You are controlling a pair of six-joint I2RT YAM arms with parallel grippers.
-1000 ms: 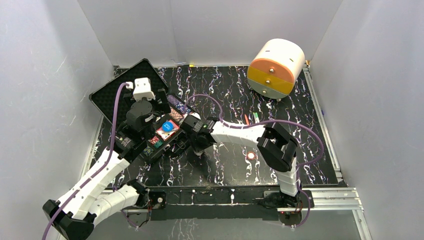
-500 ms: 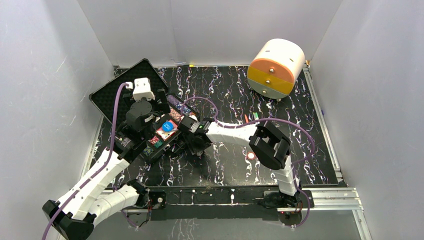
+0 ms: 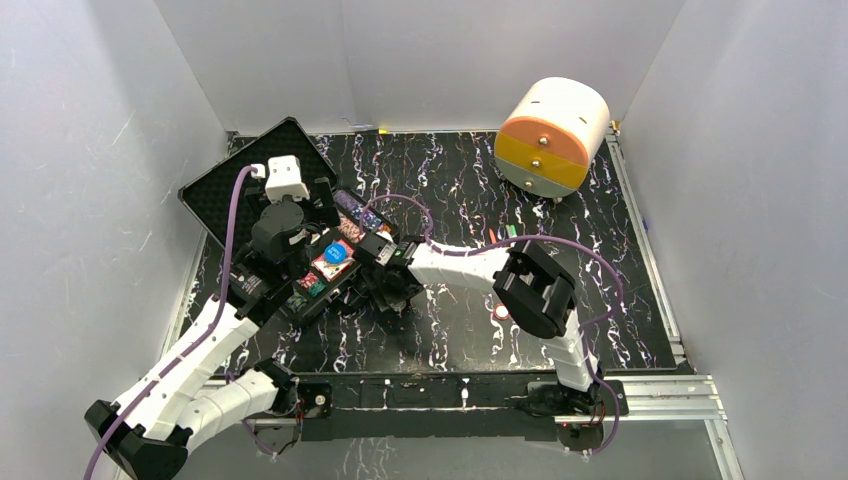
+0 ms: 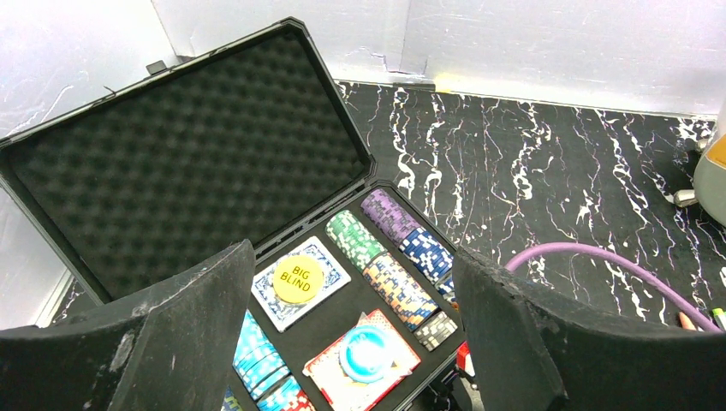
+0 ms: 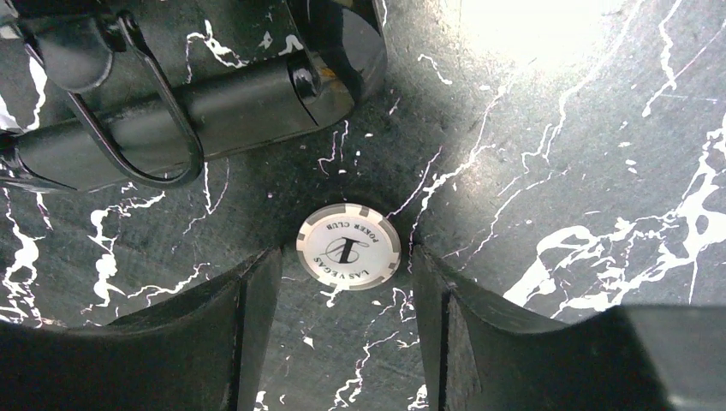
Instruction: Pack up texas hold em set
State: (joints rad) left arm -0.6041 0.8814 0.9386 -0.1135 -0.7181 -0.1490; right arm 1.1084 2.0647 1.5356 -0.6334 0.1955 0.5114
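Loosely, right hand (image 5: 342, 270) half open astride white chip (image 5: 348, 246), left hand (image 4: 353, 253) wide, empty, above case (image 4: 188, 154).

The black hard case (image 3: 235, 170) lies open at the table's left, its egg-crate foam lid (image 4: 188, 163) tipped back. Rows of chips (image 4: 395, 282) stand on edge in the tray (green, purple, blue, mixed). A yellow BIG BLIND button (image 4: 298, 279) rests on a blue-patterned deck (image 4: 330, 267), and a blue button (image 4: 368, 355) on the red-backed deck (image 4: 325, 370). A grey-and-white chip (image 5: 348, 246) lies flat outside the case's latched wall. Another round piece (image 3: 502, 312) lies well apart.
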